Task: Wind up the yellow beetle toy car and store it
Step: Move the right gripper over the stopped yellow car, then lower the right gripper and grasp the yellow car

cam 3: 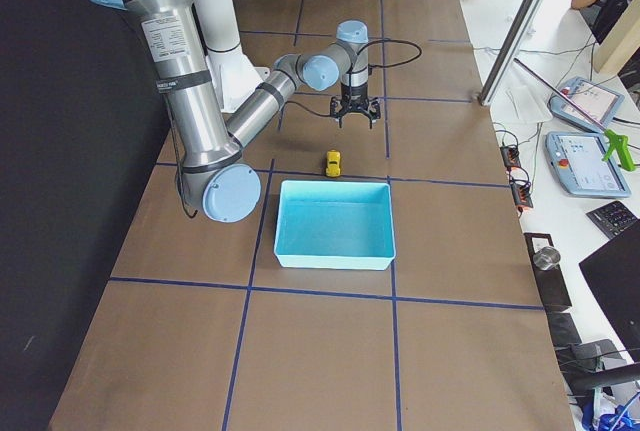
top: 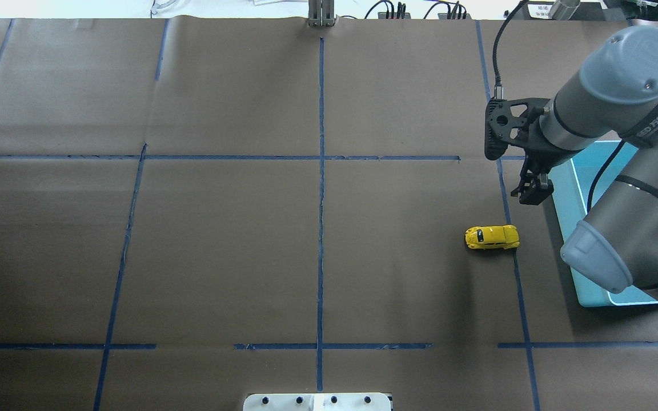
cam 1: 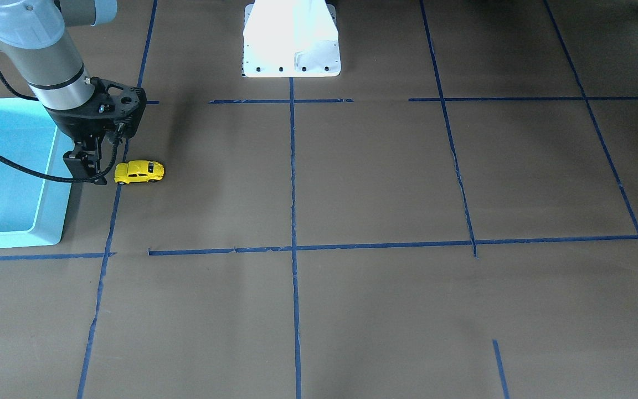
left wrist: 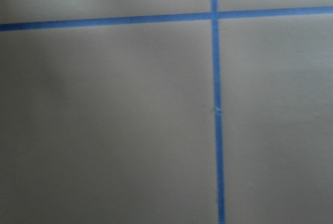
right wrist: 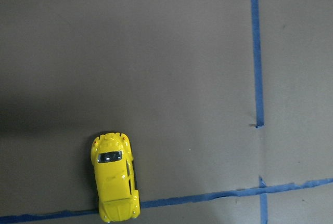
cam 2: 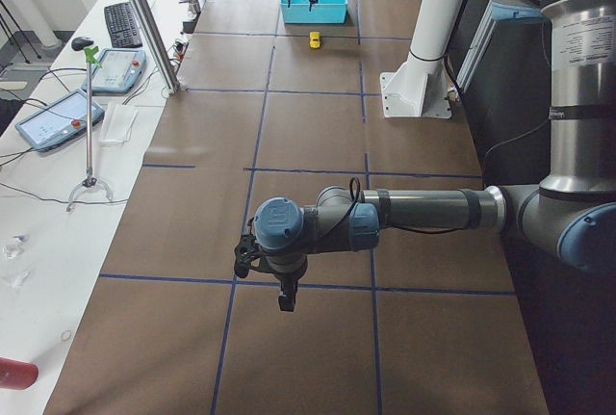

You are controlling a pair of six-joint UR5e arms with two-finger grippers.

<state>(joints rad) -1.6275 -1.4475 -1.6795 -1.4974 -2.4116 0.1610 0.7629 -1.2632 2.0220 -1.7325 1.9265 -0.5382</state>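
One yellow beetle toy car is sitting wheels-down on the table, across a blue tape line and just beside the single light blue bin, probably staged for winding. The right hand is hovering close by, fingers spread, gripping nothing. The left hand is idling well apart, and it is empty, though I cannot tell whether it is open or closed.

You see the table covered in matt brown paper, faintly creased, with slightly wrinkled blue tape stuck across it. At the left of the front-facing view, the yellow beetle toy car has a glossy painted shell. The light blue bin looks like smooth plastic, and the right gripper is matt black.
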